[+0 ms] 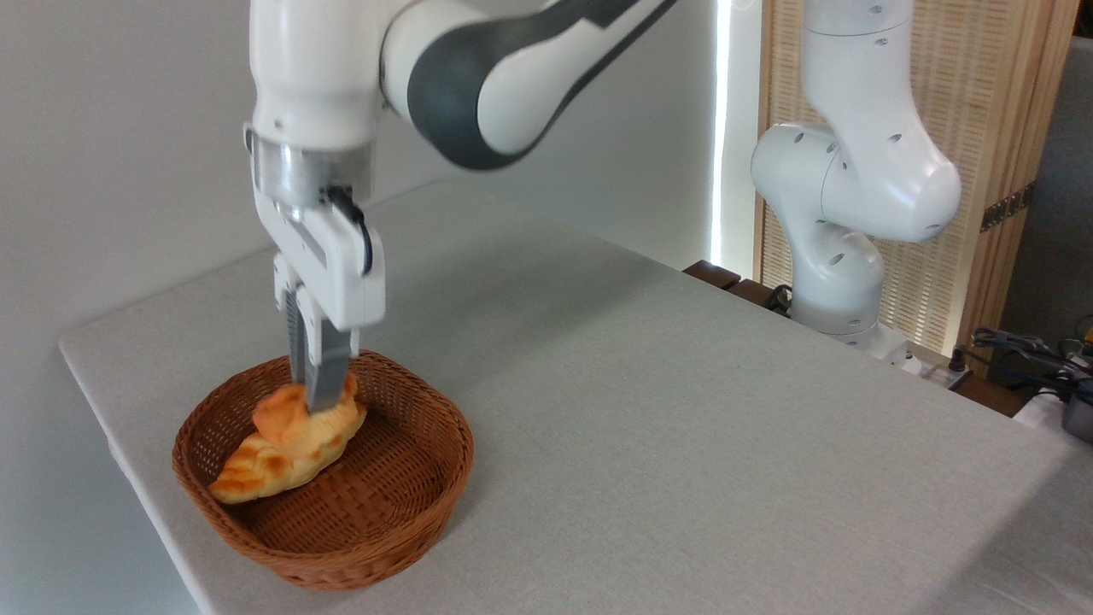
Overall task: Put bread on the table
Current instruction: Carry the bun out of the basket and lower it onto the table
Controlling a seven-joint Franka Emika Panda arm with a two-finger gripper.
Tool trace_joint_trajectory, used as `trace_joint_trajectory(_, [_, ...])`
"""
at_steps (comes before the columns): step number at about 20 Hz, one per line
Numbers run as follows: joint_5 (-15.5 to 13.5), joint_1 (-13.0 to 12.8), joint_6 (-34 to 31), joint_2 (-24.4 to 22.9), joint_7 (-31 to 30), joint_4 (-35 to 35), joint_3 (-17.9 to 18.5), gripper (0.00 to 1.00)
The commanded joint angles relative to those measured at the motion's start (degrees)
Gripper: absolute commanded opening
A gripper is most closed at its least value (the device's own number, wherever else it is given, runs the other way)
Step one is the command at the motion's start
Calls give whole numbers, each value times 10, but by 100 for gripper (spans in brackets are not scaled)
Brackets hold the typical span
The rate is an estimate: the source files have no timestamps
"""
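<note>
Hand (312,395) is above the wicker basket (401,504) right now, fingers pointing straight down and pinched around the little orange bun (280,417), so it looks closed on it. The near finger covers part of the bun, so I can't see exactly how much of it is between the pads.

Bun is in the fingers, over the longer braided loaf (282,457) that lies along the basket floor. Can't tell if it's lifted clear of the loaf yet. The basket sits near the left front corner of the bench (683,410), with loads of bare grey surface off to the right.

My guess on handling: it looks light, and probably a bit squashy or at least smooth-skinned, with a lumpy rounded top that could roll or squirt out of a two-finger pinch. I'd want the grip across the widest part of the middle, not up on the knobbly crown. Weight shouldn't be an issue. Main worry would be it catching on the loaf or the basket rim on the way out.
</note>
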Motion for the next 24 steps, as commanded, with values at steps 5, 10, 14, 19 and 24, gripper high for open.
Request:
trace_joint_trajectory(5, [-7,2,-138,-72,0,-6,5,25])
trace_joint_trajectory(10, [4,-1,-155,-184,15,-142,13,28])
trace_joint_trajectory(14, [66,-12,-155,-205,56,-228,13,41])
trace_joint_trajectory(19, [82,-20,-140,-197,98,-256,12,53])
trace_joint_trajectory(24, [83,-22,-108,-193,106,-257,12,100])
